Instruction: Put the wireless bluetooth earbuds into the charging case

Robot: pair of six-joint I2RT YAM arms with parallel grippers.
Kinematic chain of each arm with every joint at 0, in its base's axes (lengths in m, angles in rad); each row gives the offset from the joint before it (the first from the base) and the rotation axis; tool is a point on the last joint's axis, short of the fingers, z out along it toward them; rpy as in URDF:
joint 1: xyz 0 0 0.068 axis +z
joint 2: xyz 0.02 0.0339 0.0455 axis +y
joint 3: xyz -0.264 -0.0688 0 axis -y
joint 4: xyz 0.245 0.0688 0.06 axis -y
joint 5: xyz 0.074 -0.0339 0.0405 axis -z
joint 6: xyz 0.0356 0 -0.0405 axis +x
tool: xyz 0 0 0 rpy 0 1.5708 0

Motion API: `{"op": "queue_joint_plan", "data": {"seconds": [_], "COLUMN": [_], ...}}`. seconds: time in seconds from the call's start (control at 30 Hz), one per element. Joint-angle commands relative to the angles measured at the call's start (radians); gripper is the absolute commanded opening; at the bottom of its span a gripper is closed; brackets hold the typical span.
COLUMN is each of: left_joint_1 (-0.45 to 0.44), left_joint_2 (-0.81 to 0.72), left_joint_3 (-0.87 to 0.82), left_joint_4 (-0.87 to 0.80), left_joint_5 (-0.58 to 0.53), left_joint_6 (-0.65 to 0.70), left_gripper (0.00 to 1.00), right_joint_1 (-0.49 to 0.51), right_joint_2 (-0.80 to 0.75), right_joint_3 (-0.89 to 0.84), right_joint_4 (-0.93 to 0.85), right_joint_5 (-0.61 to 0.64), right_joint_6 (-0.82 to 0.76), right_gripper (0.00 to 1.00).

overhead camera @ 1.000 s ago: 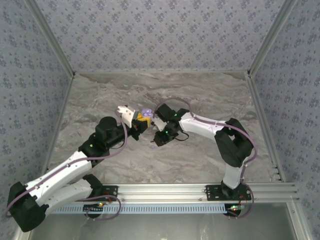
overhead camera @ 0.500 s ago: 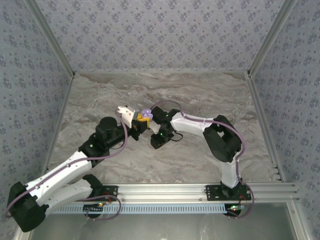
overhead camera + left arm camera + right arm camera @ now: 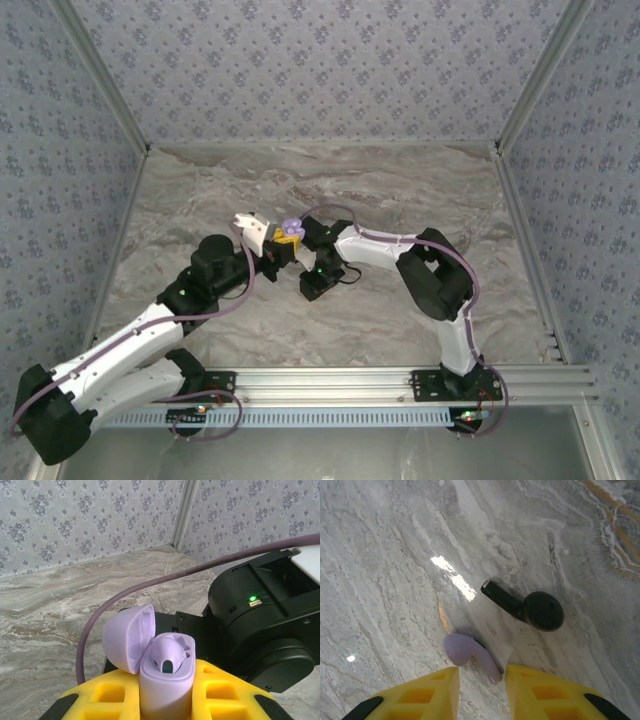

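- Right, top external view: the left gripper point(image 3: 283, 245) is up off the marble table point(image 3: 420, 190), its jaws pinched on the lavender charging case point(image 3: 291, 226), near the table's middle.
- Same view: the right gripper point(image 3: 310, 287) points down at the table just beside the left one, on its right. The jaw gap is too small to read here, and so are the earbuds.
- Left wrist view: the yellow fingers point(image 3: 100, 697) are pressed against both sides of the case body. The case stands upright between them.
- The case lid point(image 3: 127, 637) is flipped open to the left. A seated lavender earbud point(image 3: 170, 652) sits in the case well.
- Behind the case is the right arm's black housing point(image 3: 265, 625), green light on, and a purple cable point(image 3: 120, 597) arcs across.
- Right wrist view: the right gripper's jaws are spread, holding nothing.
- A loose lavender earbud point(image 3: 467, 652) lies on the marble just ahead of the fingertips point(image 3: 447, 677). Its stem end reaches into the gap, close to the right-side finger; contact I can't tell.
- A black earbud point(image 3: 540, 611) lies on the marble a little further out, apart from the lavender one, stem pointing left.
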Motion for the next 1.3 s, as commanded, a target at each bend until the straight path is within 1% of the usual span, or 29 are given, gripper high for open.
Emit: {"op": "queue_joint_plan", "data": {"seconds": [0.0,0.2,0.43,0.53,0.67,0.77,0.97,1.13,1.27], "left_joint_1": [0.002,0.002,0.004,0.005,0.004,0.005,0.004,0.005,0.004], "left_joint_2": [-0.022,-0.026,-0.038,-0.048,-0.057,-0.058,-0.061,-0.061,-0.061], "left_joint_3": [-0.006,-0.013,-0.021,-0.023,-0.025,-0.024,-0.024,-0.025,-0.025], "left_joint_4": [0.008,0.011,0.016,0.016,0.008,0.003,0.000,0.000,0.003], "left_joint_5": [-0.012,-0.018,-0.025,-0.026,-0.026,-0.031,-0.033,-0.032,-0.029], "left_joint_6": [0.012,0.010,0.007,0.005,0.007,0.009,0.012,0.011,0.010], "left_gripper": [0.11,0.11,0.10,0.11,0.11,0.11,0.11,0.11,0.11], "right_joint_1": [0.011,0.022,0.055,0.062,0.067,0.068,0.070,0.056,0.022], "right_joint_2": [0.023,0.048,0.048,0.052,0.052,0.035,-0.050,-0.116,-0.151], "right_joint_3": [0.017,0.019,-0.006,-0.016,-0.023,-0.029,-0.079,-0.125,-0.162], "right_joint_4": [-0.037,-0.042,-0.039,-0.036,-0.027,-0.030,-0.014,0.001,0.029], "right_joint_5": [0.011,0.044,0.120,0.143,0.159,0.165,0.183,0.201,0.216], "right_joint_6": [-0.021,-0.023,-0.029,-0.023,-0.016,-0.015,-0.022,-0.010,0.031], "right_gripper": [0.31,0.30,0.28,0.27,0.22,0.19,0.14,0.12,0.12]}}
